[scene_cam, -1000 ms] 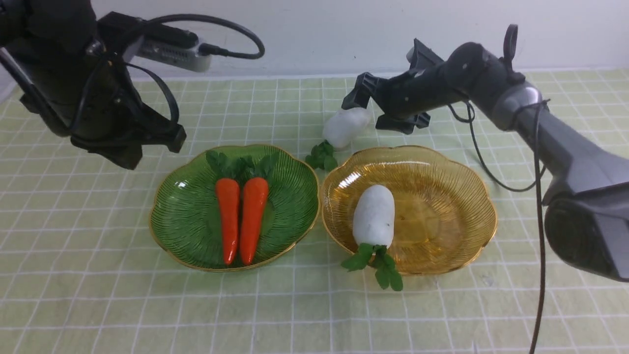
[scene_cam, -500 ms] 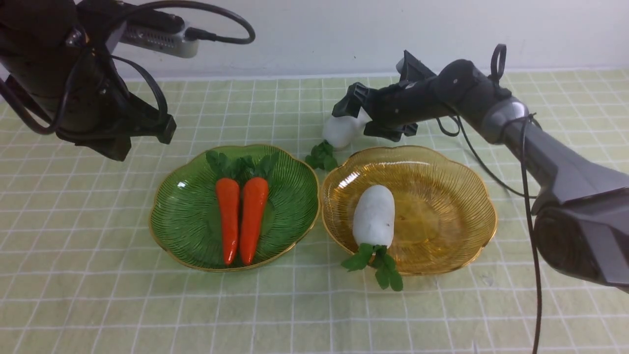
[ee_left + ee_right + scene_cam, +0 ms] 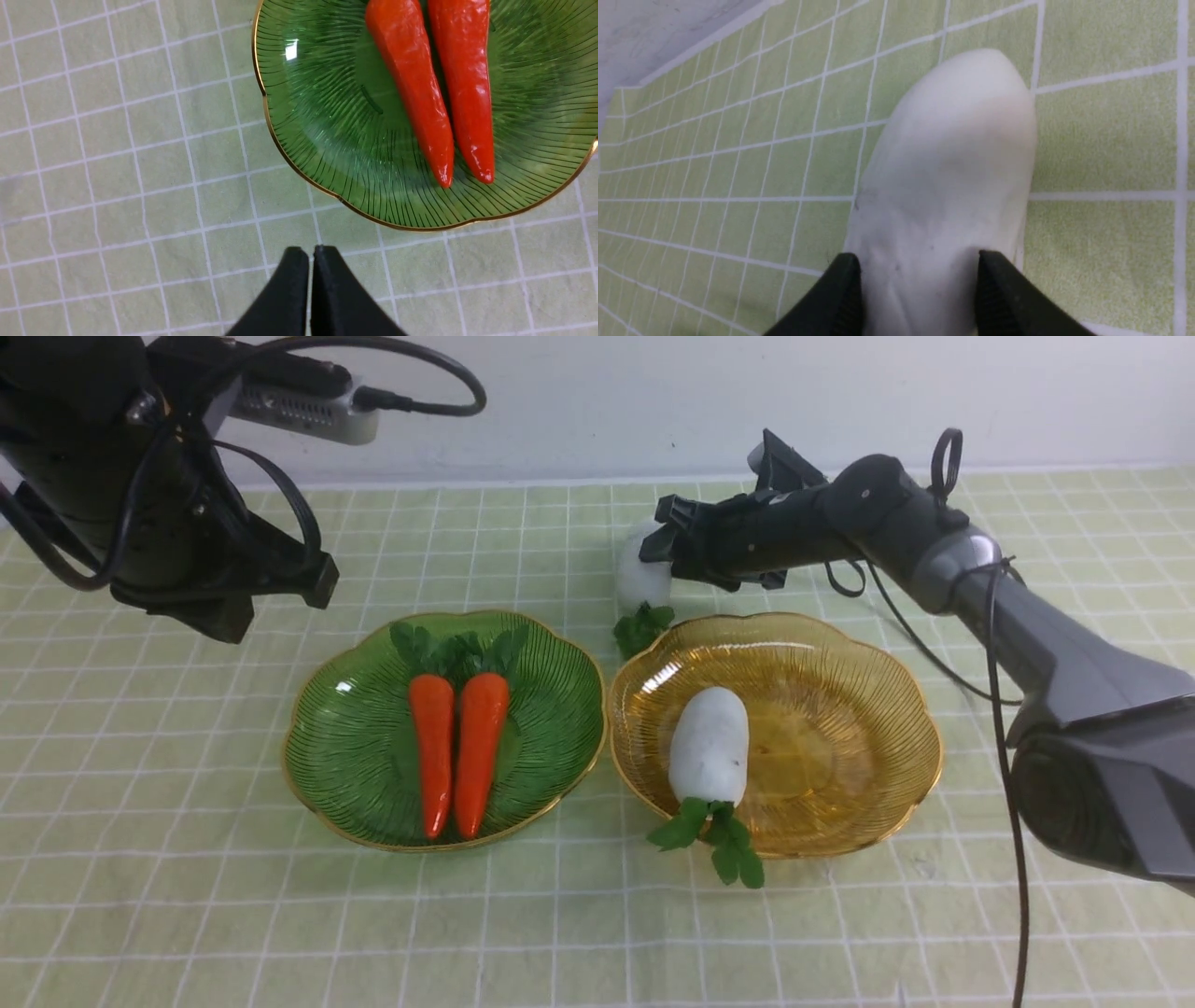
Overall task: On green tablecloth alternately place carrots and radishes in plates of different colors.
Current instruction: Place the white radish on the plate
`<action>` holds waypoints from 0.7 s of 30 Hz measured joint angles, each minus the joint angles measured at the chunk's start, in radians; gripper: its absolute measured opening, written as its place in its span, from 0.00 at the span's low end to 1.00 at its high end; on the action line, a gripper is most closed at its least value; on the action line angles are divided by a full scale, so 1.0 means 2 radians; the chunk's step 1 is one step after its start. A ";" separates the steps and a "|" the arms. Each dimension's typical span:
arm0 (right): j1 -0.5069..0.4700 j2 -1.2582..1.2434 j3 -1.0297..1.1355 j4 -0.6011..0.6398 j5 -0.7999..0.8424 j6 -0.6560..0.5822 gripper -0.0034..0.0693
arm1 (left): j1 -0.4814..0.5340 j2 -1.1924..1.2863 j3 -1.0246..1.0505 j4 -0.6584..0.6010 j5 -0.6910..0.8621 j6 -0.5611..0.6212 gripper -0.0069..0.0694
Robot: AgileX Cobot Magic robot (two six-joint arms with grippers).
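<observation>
On the green tablecloth (image 3: 560, 933) the green plate (image 3: 322, 756) holds two carrots (image 3: 434, 747) (image 3: 481, 737) side by side, tips toward me. The amber plate (image 3: 840, 728) holds one white radish (image 3: 709, 747), its leaves hanging over the front rim. Just behind the plates is a second radish (image 3: 642, 581) with my right gripper (image 3: 658, 543) closing on it. In the right wrist view the black fingers (image 3: 845, 280) close in on both sides of that radish (image 3: 952, 163). My left gripper (image 3: 311, 249) is shut and empty, hovering over the cloth beside the green plate (image 3: 327, 140).
A white wall (image 3: 653, 401) runs along the far edge of the cloth. A black cable (image 3: 1018, 803) hangs from the right arm down past the amber plate's right side. The left arm (image 3: 159, 504) fills the upper left corner.
The right gripper moved in and began to close on the radish behind the plates. That radish swung, and its leaves shifted toward the amber plate. The left arm rose slightly.
</observation>
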 joint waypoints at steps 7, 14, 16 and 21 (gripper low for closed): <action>-0.011 0.007 -0.063 -0.036 0.067 -0.003 0.36 | 0.000 0.000 0.000 0.000 0.000 0.000 0.08; -0.024 0.007 -0.141 -0.116 0.154 0.020 0.05 | 0.000 0.000 0.000 -0.001 0.000 0.000 0.08; -0.024 0.007 -0.145 -0.120 0.161 0.021 0.04 | 0.000 0.000 0.000 -0.001 0.000 0.000 0.08; -0.014 0.007 -0.148 -0.124 0.174 0.009 0.09 | 0.000 0.000 0.000 -0.001 0.000 -0.002 0.08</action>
